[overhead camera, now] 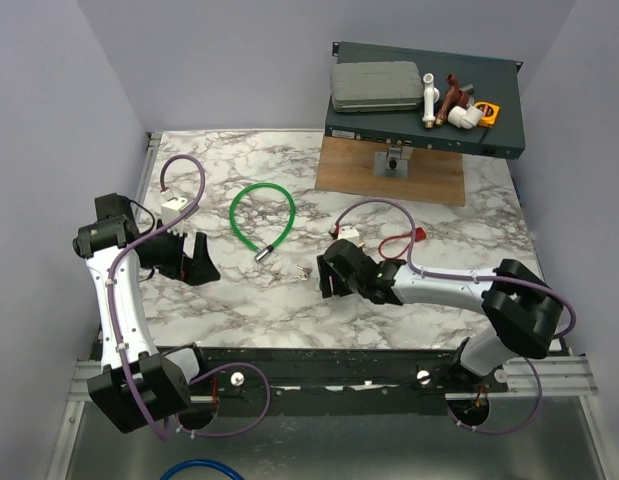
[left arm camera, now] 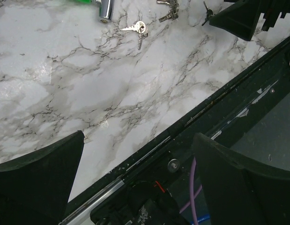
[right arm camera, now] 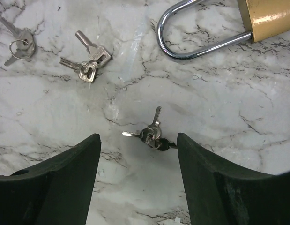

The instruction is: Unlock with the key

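1. Right wrist view: the right gripper (right arm camera: 137,136) is closest, its fingers spread and empty. A bunch of plain keys (right arm camera: 152,135) lies on the marble table (right arm camera: 219,93) between them, with the brass padlock (right arm camera: 269,18) beyond to the right.
2. Left wrist view: the left gripper (left arm camera: 137,138) is spread wide, holding nothing, over the table's near edge.
3. Top view: a red object on a red cord (overhead camera: 394,246) lies just beside the right forearm, behind those fingers, which point the other way. The right arm is nearer. The red object's long axis is too small to tell.

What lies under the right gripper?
A small key bunch on the marble table, between the open fingers of the right gripper. Whatever lies beneath the fingers themselves is covered.
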You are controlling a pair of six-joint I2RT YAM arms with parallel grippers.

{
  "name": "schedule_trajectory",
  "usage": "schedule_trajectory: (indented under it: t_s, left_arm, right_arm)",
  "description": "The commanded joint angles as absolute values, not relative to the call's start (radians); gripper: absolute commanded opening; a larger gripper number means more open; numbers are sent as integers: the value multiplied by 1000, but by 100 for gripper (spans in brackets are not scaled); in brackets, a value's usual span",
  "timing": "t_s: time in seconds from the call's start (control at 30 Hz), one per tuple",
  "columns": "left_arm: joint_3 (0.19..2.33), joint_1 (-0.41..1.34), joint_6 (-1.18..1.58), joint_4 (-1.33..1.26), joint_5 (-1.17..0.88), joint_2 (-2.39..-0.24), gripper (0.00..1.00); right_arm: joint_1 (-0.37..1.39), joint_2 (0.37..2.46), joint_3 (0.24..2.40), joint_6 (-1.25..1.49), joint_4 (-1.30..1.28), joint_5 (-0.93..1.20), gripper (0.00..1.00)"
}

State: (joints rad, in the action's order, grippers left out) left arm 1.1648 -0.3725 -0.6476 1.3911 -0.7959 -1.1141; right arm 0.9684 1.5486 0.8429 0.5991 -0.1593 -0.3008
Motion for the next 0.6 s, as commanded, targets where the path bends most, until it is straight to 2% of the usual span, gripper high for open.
schedule_trajectory:
  t_s: [0.0,0.43,0.5,0.57]
  left_arm:
    - [1160,-359,-636,1374,-828,-1105,99]
    - [1161,-355,-616,1369,-817,-1092,99]
    - [1159,-353,-611,1366,-820,-1092,99]
    - [1158,-352,-604,1362,-820,-1092,99]
  right_arm:
    - [973,1570,824,582,-162,-283,68]
    - [975,1651,833,526,-124,-249,58]
    - [976,1652,824,524,-123,-241,53]
    - [977,1646,814,526,-124,-232,42]
